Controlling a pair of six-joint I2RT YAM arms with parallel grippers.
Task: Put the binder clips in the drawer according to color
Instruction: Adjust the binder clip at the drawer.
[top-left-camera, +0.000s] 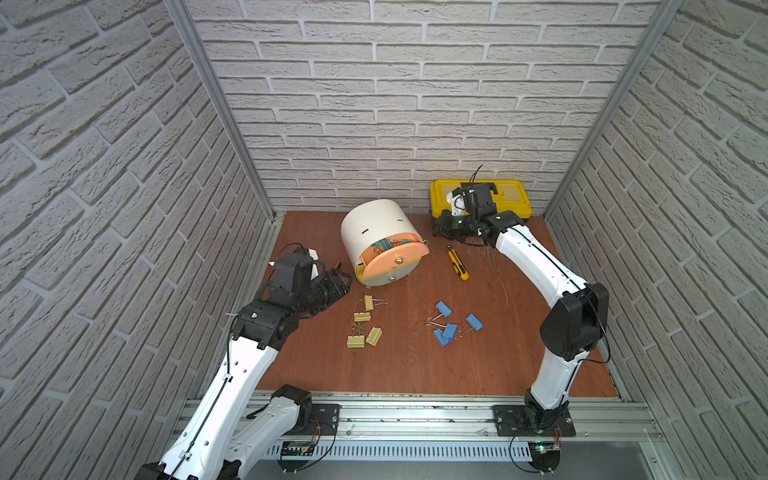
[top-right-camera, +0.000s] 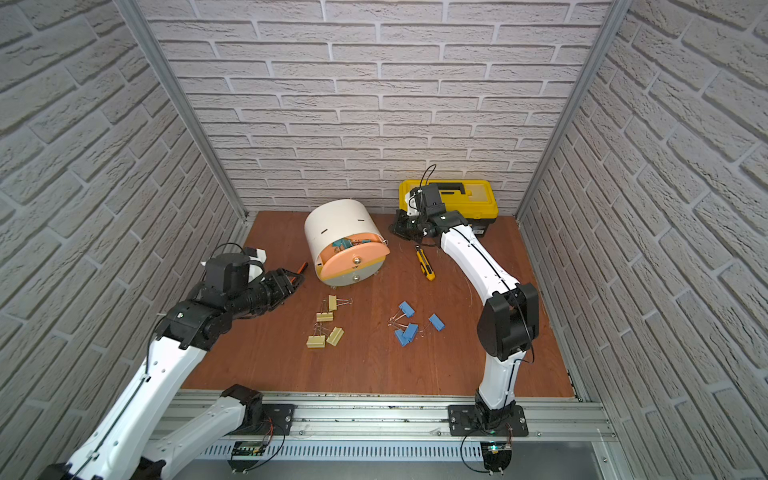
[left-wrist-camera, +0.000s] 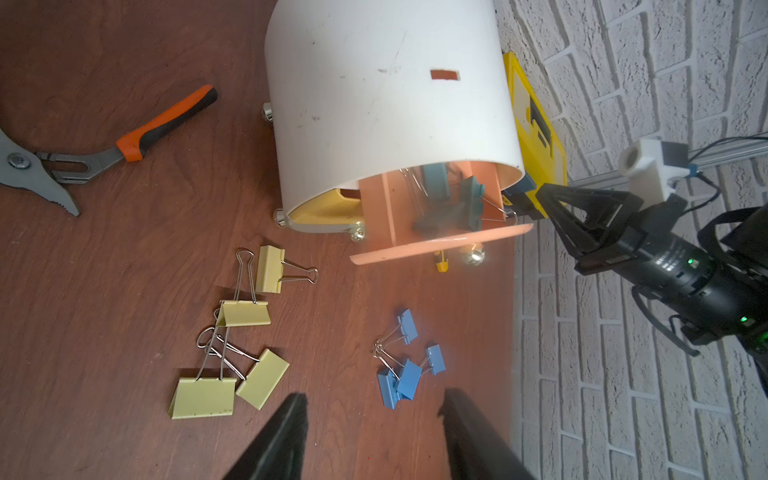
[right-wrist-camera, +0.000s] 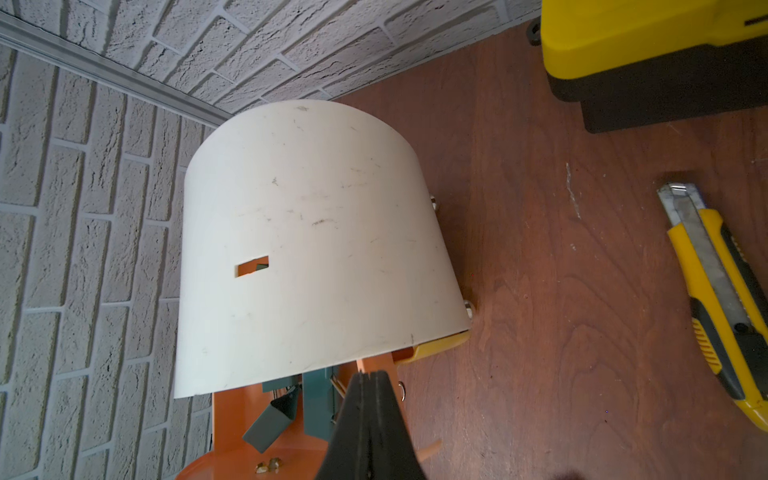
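A: Two arms are working over one brown table (top-left-camera: 415, 365). How many big things are standing on it?

B: Two. One yellow-and-black toolbox (top-left-camera: 515, 199) is sitting at the back wall, and one white barrel-shaped drawer cabinet (top-left-camera: 376, 224) is standing near the middle back. Its peach drawer (top-left-camera: 395, 255) is hanging pulled out; the yellow drawer (left-wrist-camera: 328, 210) below is poking out slightly, and the grey front (top-left-camera: 386, 280) is sitting flush.

A: And the grippers?

B: One each. The left gripper (left-wrist-camera: 372, 419) is hovering near the cabinet's left side, jaws standing apart with nothing between them. The right gripper (right-wrist-camera: 368, 399) is hanging just beside the open peach drawer, fingers pressed together, gripping nothing.

A: Smaller tools?

B: One pair of orange-handled pliers (left-wrist-camera: 104, 149) is lying left of the cabinet, and one yellow utility knife (top-left-camera: 458, 262) is lying right of it.

A: Now the clips.

B: Four yellow binder clips (top-left-camera: 363, 324) are lying loosely clustered in front of the cabinet. Four blue binder clips (top-left-camera: 451, 326) are lying to their right, two of them touching. Teal binder clips (left-wrist-camera: 449, 195) are lying inside the peach drawer; I am making out at least three, but the cabinet shell is hiding part of the drawer, so I cannot count them fully.
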